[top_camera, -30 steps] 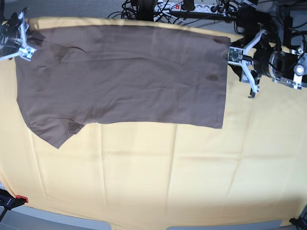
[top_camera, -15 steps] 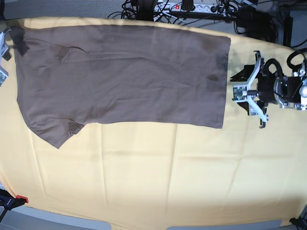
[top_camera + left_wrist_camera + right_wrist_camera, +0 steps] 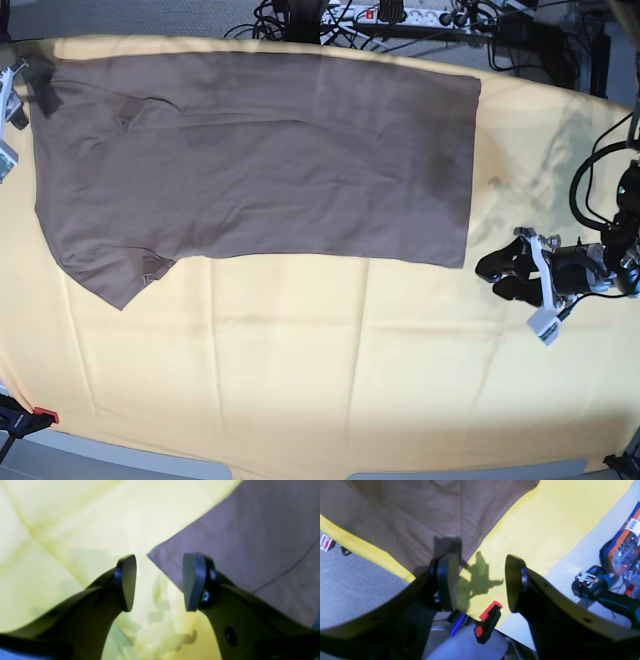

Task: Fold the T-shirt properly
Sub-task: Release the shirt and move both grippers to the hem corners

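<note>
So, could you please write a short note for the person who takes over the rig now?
Left gripper: jaws open, empty, low over the yellow cloth, just off the T-shirt's lower corner on that side.
Right gripper: jaws open, empty, above the cloth edge beside the shirt's other end.
T-shirt: lies flat on the yellow cloth, apparently folded once lengthwise, one sleeve showing at the right arm's end.
Done: the shirt is laid out smooth, probably with a first fold.
Left: grasp the corners and make the remaining folds.

T-shirt (image 3: 260, 160) flat on yellow cloth (image 3: 330, 370)
</note>
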